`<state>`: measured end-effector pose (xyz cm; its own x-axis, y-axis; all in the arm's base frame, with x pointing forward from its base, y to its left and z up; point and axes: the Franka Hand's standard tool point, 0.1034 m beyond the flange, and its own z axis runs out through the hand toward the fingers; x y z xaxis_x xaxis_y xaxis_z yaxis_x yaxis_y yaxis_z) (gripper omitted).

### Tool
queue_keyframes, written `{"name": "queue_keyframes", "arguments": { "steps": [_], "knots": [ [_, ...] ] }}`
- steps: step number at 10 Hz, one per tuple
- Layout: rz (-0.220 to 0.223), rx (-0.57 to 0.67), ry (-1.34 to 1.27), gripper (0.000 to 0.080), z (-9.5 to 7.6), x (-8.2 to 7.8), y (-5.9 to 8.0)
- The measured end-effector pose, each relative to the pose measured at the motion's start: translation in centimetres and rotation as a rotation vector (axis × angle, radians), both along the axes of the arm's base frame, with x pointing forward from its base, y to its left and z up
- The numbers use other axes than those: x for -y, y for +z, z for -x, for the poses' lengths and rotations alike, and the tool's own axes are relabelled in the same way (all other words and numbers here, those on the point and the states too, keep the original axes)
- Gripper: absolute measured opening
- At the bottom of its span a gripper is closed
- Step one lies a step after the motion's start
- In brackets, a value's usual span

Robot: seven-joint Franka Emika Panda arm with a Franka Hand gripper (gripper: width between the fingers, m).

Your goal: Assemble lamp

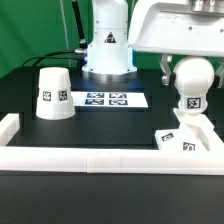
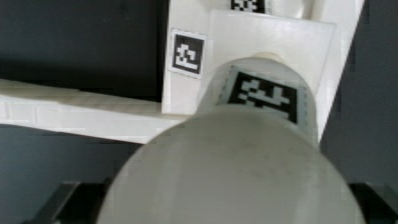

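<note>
My gripper (image 1: 191,72) is shut on the ball of the bulb (image 1: 192,78), with a finger on each side, at the exterior view's right. The bulb's neck points down and carries a tag. It hangs just above the flat square base (image 1: 181,141); whether they touch I cannot tell. In the wrist view the bulb (image 2: 231,150) fills the space between the fingers of the gripper (image 2: 222,205), and the base (image 2: 267,40) lies beyond its tagged neck. The tapered shade (image 1: 51,95) stands alone at the exterior view's left, wide end down.
The marker board (image 1: 105,100) lies flat between the shade and the bulb. A white border rail (image 1: 100,160) runs along the front, with short arms at both ends, and the base lies near its right corner. The robot's pedestal (image 1: 107,50) stands behind the marker board.
</note>
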<state>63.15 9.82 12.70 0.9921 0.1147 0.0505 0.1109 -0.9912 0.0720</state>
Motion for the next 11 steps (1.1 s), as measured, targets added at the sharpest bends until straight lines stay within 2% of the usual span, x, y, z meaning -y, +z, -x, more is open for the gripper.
{"name": "queue_keyframes", "arguments": {
  "steps": [4,9,11],
  "knots": [
    [0.009,0.000,0.069,0.0577,-0.36,0.17,0.41],
    [0.007,-0.002,0.080,0.0577,-0.28,0.16,0.11],
    [0.029,0.022,0.122,0.0577,-0.34,-0.26,0.08]
  ]
}}
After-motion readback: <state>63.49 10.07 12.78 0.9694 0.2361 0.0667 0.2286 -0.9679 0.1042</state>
